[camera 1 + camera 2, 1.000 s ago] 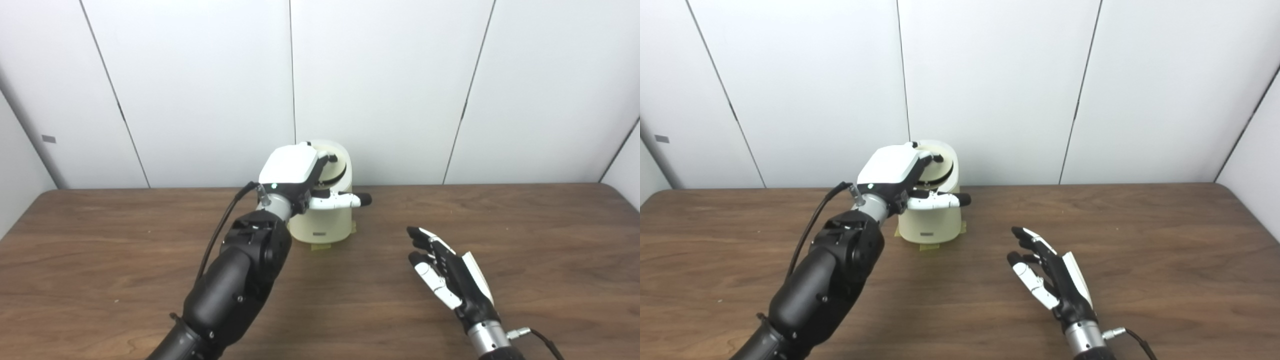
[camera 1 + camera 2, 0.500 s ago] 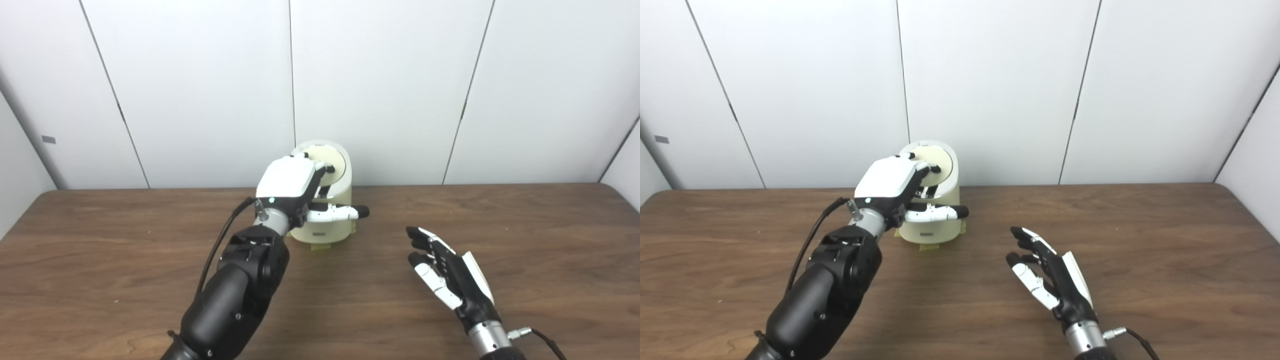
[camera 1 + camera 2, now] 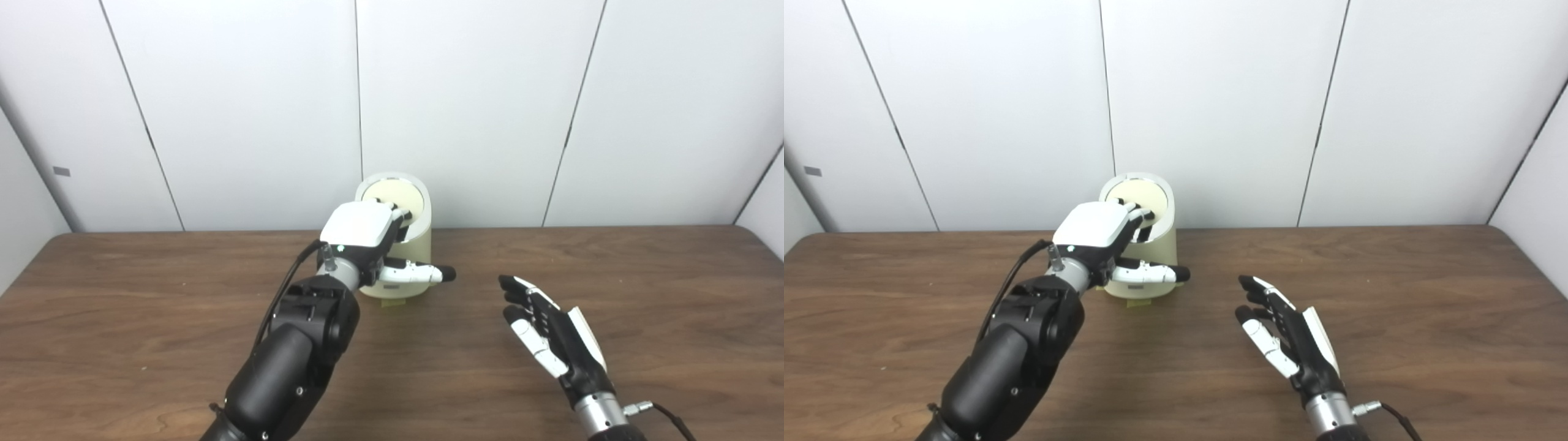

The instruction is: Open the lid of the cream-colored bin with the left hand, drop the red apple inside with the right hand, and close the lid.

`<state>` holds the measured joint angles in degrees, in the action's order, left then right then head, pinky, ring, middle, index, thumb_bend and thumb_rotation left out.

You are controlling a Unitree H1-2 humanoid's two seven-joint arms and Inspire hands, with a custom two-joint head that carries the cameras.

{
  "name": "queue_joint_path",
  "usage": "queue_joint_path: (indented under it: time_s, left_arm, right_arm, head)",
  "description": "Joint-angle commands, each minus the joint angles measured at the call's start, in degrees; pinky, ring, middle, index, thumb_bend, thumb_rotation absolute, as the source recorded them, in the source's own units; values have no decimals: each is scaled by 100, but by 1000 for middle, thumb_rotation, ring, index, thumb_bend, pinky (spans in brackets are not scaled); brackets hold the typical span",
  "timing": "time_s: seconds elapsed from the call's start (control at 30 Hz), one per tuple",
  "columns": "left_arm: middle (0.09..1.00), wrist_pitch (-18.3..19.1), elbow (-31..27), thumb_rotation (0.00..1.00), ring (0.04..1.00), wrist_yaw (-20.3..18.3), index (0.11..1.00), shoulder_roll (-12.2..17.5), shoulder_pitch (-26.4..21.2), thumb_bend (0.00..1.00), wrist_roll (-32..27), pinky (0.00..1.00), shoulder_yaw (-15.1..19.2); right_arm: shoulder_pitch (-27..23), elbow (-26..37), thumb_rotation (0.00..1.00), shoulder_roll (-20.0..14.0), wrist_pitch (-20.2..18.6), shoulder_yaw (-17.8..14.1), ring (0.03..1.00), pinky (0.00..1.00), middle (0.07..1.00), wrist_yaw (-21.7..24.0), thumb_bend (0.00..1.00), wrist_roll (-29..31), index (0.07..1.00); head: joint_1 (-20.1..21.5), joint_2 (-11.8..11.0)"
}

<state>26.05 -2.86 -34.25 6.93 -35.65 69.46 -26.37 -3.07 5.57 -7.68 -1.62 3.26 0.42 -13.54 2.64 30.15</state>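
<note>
The cream-colored bin (image 3: 419, 240) stands at the back middle of the table, against the wall. Its round lid (image 3: 395, 195) lies flat down on the rim. My left hand (image 3: 364, 229) is in front of the bin; its fingers rest at the lid's front edge and the thumb sticks out to the right across the bin's front. It grips nothing that I can see. My right hand (image 3: 551, 340) is open and empty, palm turned left, low over the table to the right of the bin. No red apple shows in either view.
The brown wooden table (image 3: 122, 306) runs across both views, with white wall panels (image 3: 245, 110) right behind the bin. A strip of yellowish tape (image 3: 392, 302) shows under the bin's front.
The lid has come down from a raised tilt to flat on the bin. My left hand has lowered with it and drawn back a little. The right hand has hardly moved.
</note>
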Motion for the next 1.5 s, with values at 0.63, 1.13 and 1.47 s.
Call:
queue_joint_path:
  time_s: [0.63,1.13,1.47]
  left_arm:
    - [1000,-735,165,956,1000,2650,1000,-408,623,746,-1225,1000,656]
    - [933,-3162,272,1000,911,3617,919,-228,1738,273,-4602,818,2002]
    - [838,-3682,21,721,814,3377,816,187,2676,215,-5976,717,2560]
  right_arm:
    - [-165,245,845,-48,-145,0,856,770,873,152,453,11,856]
    - [-215,126,562,-12,44,16,810,718,832,-49,190,-323,824]
    - [-184,46,214,302,235,-231,718,619,753,-461,227,-133,751]
  head:
    - [26,-7]
    - [56,-52]
    - [74,-44]
